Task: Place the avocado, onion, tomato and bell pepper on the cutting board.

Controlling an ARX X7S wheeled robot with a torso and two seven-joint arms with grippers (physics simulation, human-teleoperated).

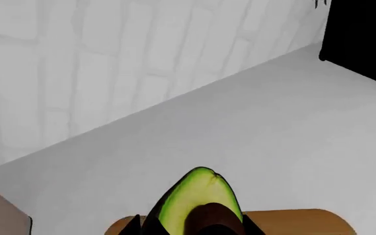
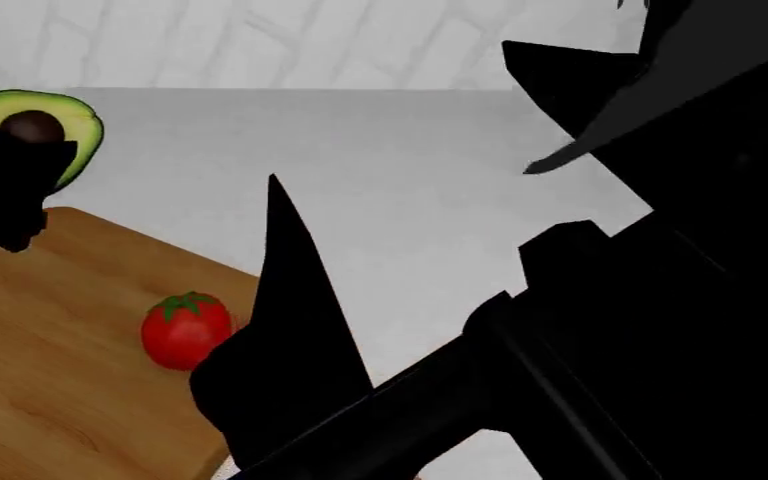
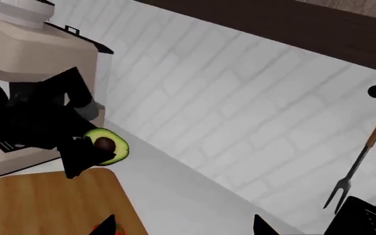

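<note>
Nearest to us in the head view, our right arm (image 2: pixel 584 340) fills the foreground as a dark mass, and we can tell that its pincer is spread, since the fingertips show well apart. Just past it the tomato (image 2: pixel 185 329) sits on the cutting board (image 2: pixel 51 380), near the board's right edge, calyx up. Farther out, our left gripper (image 2: pixel 13 190) is pinching the avocado (image 2: pixel 35 128), cut face and brown pit turned toward the head camera, held in the air over the far corner of the board. The left wrist view shows the same fruit close up, with the board's rounded far edge right beneath it, so we judge that we are barely inside the edge. To do this step well, we should bring the avocado a little more toward the board's middle, well apart from the tomato, then lower it until it touches the wood before spreading the fingers, so it neither drops nor rolls onto the white counter (image 2: pixel 398 190). Beyond the board, the right wrist view shows a cream appliance (image 3: pixel 31 73) against the white brick wall (image 3: pixel 240 98) and a long fork (image 3: pixel 358 161) hanging there. The onion and bell pepper are not in view.
</note>
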